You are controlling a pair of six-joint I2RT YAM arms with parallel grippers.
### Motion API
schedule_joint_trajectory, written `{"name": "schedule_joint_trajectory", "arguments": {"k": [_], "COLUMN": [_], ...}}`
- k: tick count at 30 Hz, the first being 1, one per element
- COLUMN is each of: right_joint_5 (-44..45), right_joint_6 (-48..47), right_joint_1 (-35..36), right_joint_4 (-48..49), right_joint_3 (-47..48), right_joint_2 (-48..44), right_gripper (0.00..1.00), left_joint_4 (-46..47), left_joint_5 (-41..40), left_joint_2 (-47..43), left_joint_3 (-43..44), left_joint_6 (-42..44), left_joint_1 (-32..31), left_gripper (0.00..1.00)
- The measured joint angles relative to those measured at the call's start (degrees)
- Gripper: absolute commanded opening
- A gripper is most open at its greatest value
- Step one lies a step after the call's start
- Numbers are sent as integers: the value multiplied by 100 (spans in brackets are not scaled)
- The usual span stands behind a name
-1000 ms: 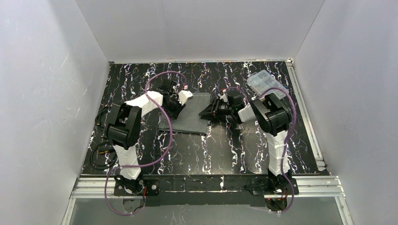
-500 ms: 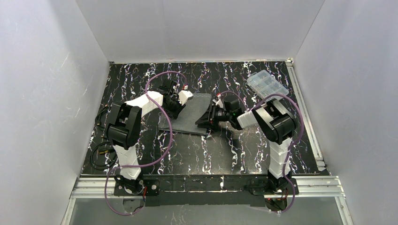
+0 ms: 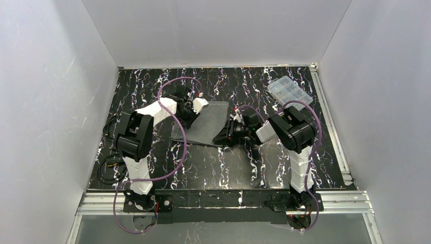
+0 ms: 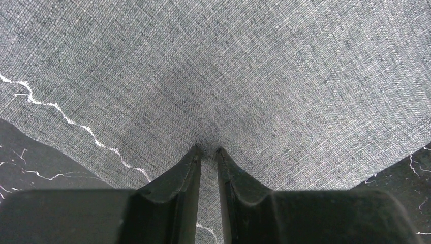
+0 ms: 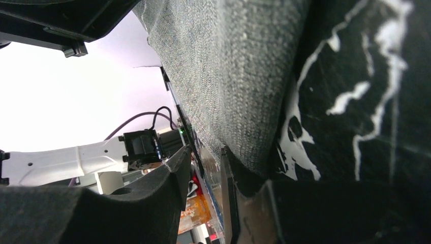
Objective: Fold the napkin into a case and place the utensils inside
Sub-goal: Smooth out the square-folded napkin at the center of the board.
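Folding progress: napkin (image 3: 206,124) lies flat mid-surface as a broad oblong, no pouch mouth showing, so early going, I'd judge.
Left to do: narrow it into a case, then load the spoon and fork.
Utensils: nowhere in sight!
Left pincer (image 4: 208,150): on the napkin's left part, tips nearly together, pinching a small pucker of cloth.
Right pincer (image 5: 204,152): at the napkin's right edge, slightly spread, with the cloth beside one finger and not between.
Cloth: dark grey, coarse weave, matte, limp.
Surface (image 3: 213,162): black, white marble-like veins.
Box (image 3: 287,91): clear plastic, compartmented, well beyond the napkin's far right corner.
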Motion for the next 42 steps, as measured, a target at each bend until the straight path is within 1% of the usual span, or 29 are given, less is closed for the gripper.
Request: {"name": "schedule_joint_trajectory", "arguments": {"k": [4,6,9,12,16,21,27,34,42], "right_joint_5": [39,63,68,72,79,94,96,103,105], "right_joint_6": [-363,-566,-704,-728,-728,-728,-726,-723,-723], "right_joint_1": [4,11,15,17,20,20,20,17,20], "right_joint_4": [-730,-1069,-1259,-1272,-1270,-1250,-1204,-1137,-1126], "right_joint_3": [299,420,468,468,463,444,422,391,387], "right_joint_2": [-90,-136,-155,-160,-160,-157,-153,-153,-153], "right_gripper": [37,37,36,36,35,35,34,34,34], "left_joint_4": [-297,-476,-750,-1003,-1287,-1436,-1598,-1764,-2155], "left_joint_5": [-57,13,326,872,1801,2699,3250,3228,2739], "left_joint_2": [2,-2,-92,-282,-269,345,1130,1231,1202], "left_joint_3": [151,299,540,627,627,629,719,831,876], "left_joint_6": [-61,-175,-483,-855,-1403,-1954,-2337,-2406,-2166], "left_joint_1": [2,4,13,11,4,-15,-42,-31,138], "left_gripper": [36,40,42,42,37,30,27,24,22]}}
